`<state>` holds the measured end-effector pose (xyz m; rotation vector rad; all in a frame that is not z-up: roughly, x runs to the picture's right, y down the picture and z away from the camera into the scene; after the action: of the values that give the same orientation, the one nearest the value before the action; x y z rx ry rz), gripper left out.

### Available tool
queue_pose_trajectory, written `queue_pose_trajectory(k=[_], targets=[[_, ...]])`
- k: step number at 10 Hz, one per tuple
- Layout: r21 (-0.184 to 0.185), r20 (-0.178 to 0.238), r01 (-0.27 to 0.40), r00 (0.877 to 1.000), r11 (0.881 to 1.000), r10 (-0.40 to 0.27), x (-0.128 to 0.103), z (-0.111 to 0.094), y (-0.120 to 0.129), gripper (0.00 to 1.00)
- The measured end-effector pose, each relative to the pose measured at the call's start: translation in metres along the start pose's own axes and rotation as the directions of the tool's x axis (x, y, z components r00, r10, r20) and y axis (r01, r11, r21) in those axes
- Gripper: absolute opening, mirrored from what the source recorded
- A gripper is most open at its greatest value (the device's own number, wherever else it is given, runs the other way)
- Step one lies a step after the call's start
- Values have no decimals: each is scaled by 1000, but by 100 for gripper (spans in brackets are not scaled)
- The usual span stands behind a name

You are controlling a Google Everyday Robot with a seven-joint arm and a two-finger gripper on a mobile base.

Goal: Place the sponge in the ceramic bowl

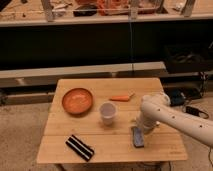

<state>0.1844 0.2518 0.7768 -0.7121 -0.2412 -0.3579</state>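
Observation:
The sponge, a small blue pad, lies flat on the wooden table near its front right. My gripper hangs at the end of the white arm, right over the sponge's far end, with its jaws open. The sponge rests on the table, not lifted. The ceramic bowl, round and orange-brown, sits at the table's left, well apart from the gripper, with nothing in it.
A translucent white cup stands between bowl and sponge. A flat orange piece lies behind the cup. A black-and-white striped block lies at the front left. A dark shelf unit runs behind the table.

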Motion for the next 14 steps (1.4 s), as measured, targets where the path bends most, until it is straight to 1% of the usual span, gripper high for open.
queue_pose_trajectory(k=[3, 4, 6, 7, 9, 10, 11, 13, 14], targets=[[-16, -22, 56, 998, 998, -56, 1, 5, 2, 80], [-25, -29, 86, 996, 996, -87, 1, 7, 2, 80], [-41, -39, 175, 983, 984, -177, 0, 11, 1, 80], [-51, -49, 208, 976, 977, -211, 1, 15, 0, 80], [-56, -45, 213, 975, 975, -216, 2, 16, -1, 80], [-59, -42, 243, 969, 968, -245, 3, 18, -1, 80], [-60, -40, 252, 966, 966, -254, 5, 20, -1, 80], [-57, -38, 255, 966, 965, -257, 7, 21, -1, 80], [-62, -38, 265, 963, 962, -268, 7, 22, -1, 80]])
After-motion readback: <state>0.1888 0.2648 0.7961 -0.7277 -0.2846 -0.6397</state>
